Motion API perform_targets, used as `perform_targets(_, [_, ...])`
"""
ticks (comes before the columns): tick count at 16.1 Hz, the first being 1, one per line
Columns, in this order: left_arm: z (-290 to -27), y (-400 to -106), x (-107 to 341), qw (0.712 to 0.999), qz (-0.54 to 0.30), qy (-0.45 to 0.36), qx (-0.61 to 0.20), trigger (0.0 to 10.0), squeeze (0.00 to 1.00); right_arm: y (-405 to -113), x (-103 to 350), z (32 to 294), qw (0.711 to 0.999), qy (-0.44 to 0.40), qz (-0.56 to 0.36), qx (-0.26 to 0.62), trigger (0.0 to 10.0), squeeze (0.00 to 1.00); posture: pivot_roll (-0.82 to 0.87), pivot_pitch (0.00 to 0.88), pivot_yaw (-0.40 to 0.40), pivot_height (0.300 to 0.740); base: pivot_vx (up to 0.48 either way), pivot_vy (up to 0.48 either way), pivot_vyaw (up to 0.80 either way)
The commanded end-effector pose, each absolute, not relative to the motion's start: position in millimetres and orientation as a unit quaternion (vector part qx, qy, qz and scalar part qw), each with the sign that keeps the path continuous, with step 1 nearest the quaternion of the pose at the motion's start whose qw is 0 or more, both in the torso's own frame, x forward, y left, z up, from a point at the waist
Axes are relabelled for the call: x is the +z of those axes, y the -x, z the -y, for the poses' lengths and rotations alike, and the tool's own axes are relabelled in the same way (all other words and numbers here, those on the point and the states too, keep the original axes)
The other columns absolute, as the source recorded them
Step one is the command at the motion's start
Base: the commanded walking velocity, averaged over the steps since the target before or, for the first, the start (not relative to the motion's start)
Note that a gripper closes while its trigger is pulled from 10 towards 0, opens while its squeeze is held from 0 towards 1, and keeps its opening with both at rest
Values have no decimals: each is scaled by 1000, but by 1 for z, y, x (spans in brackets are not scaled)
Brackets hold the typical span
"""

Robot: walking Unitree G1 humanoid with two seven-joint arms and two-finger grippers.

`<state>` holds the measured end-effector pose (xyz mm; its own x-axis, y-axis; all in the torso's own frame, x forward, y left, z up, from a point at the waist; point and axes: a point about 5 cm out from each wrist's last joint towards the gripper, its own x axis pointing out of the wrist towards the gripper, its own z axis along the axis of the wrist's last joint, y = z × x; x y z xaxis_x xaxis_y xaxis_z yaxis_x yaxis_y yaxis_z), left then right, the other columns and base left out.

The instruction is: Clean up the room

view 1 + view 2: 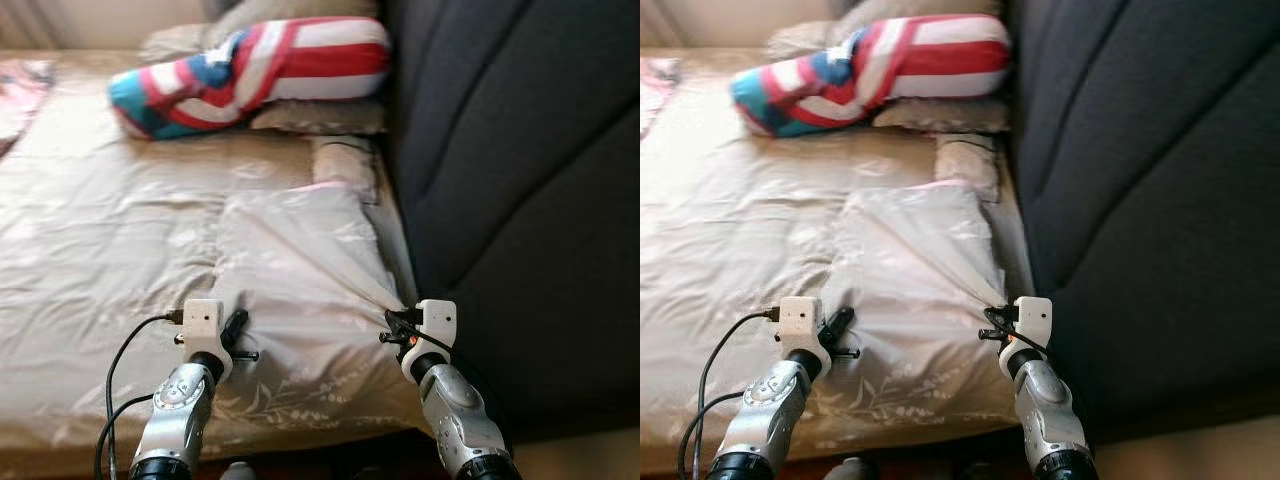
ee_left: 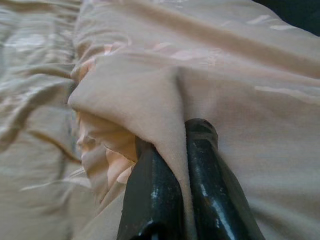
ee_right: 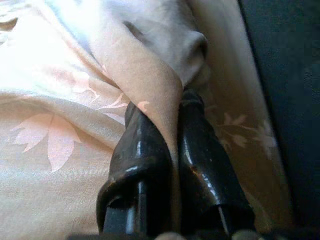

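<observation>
A beige satin blanket (image 1: 290,260) with a pale floral print lies folded over on the bed. My left gripper (image 1: 237,326) is shut on its left part, a fold of cloth pinched between the black fingers (image 2: 150,195). At the bed's right side my right gripper (image 1: 397,322) is shut on the blanket's edge; the cloth pulls taut in creases toward it. In the right wrist view the fabric (image 3: 150,85) runs down between the two fingers (image 3: 205,165).
A red, white and blue striped pillow (image 1: 250,70) lies at the head of the bed on beige pillows (image 1: 320,115). A dark padded headboard (image 1: 520,200) stands close along the right. A pink patterned cloth (image 1: 20,90) lies far left.
</observation>
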<state>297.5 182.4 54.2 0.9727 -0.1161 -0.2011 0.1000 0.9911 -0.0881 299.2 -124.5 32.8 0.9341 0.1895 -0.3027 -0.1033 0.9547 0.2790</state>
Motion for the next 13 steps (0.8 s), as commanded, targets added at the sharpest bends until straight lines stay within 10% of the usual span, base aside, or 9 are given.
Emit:
perform_targets(1, [-194, -299, 64, 996, -72, 28, -35, 10000, 0, -298, 34, 138, 978, -130, -154, 45, 10000, 0, 18, 143, -58, 740, 0, 0, -788])
perform_targets(13, [-199, -299, 63, 997, -75, 3, -31, 10000, 0, -297, 30, 136, 977, -131, -164, 41, 10000, 0, 27, 148, -57, 740, 0, -127, -786])
